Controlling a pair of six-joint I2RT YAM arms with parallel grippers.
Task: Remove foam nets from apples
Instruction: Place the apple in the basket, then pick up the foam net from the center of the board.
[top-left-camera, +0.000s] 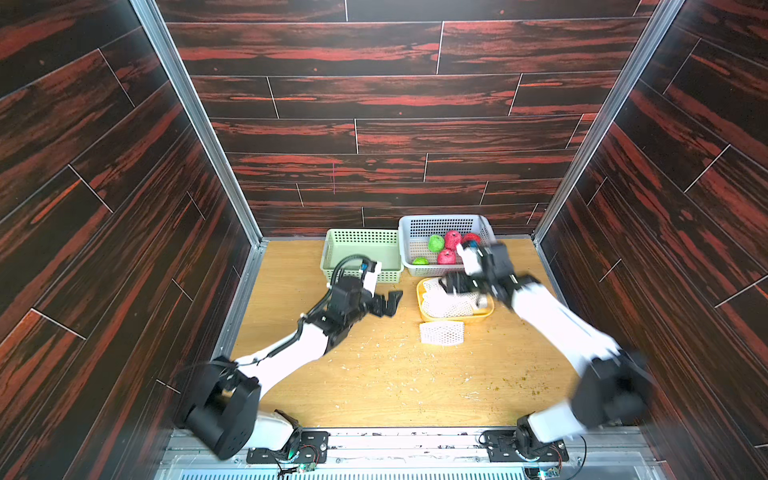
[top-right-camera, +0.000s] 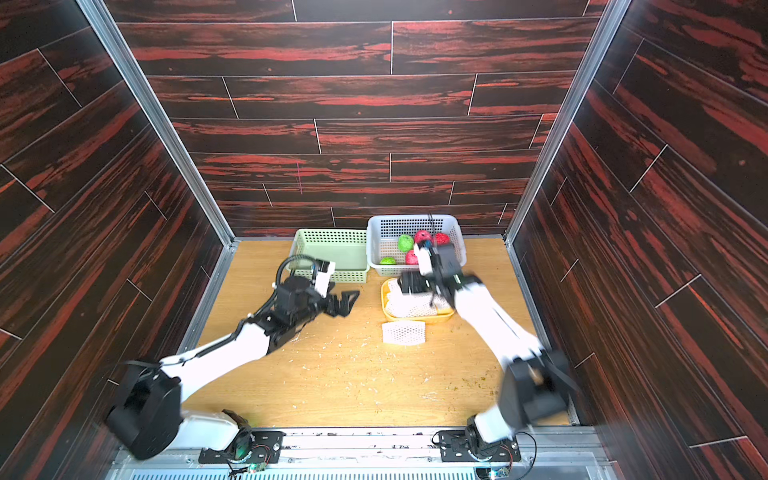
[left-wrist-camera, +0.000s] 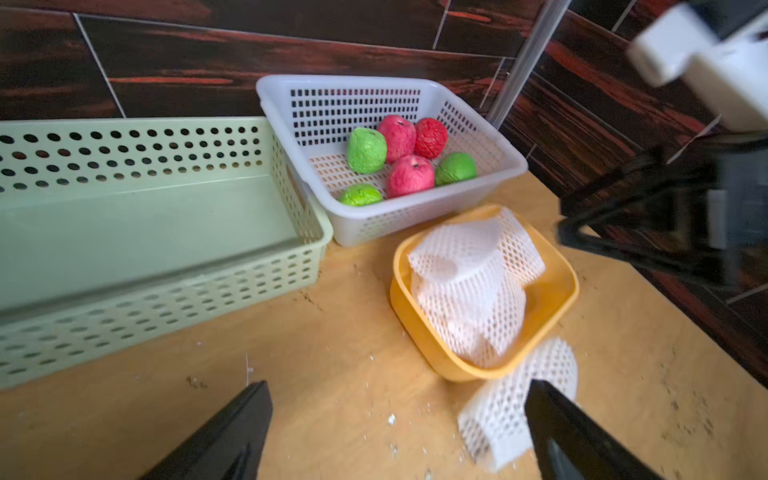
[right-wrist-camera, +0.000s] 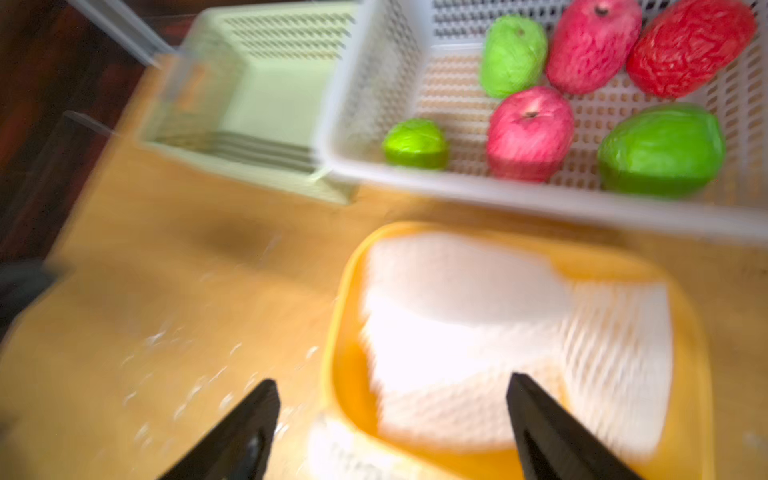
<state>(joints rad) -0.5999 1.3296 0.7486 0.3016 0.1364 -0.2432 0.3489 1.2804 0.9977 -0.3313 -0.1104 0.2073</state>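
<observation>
Both top views look steeply down on the desk (top-left-camera: 374, 382) from high above its near edge, covering all of it. The left wrist view sits low near the desk's middle, facing the white basket (left-wrist-camera: 395, 224) of apples (left-wrist-camera: 409, 176) and the yellow tub (left-wrist-camera: 557, 291) toward the far right corner. The right wrist view, blurred, hangs closer over those.

apples (left-wrist-camera: 409, 176) in rear basket (left-wrist-camera: 353, 108) | foam nets (left-wrist-camera: 469, 286) in tub (left-wrist-camera: 401, 307) before it | loose net (left-wrist-camera: 498, 411) on table (left-wrist-camera: 332, 353) before tub

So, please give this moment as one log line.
apples: six bare in white basket; nets: heap in tub, one on table; left fingers: open, empty; right fingers: open above tub
</observation>
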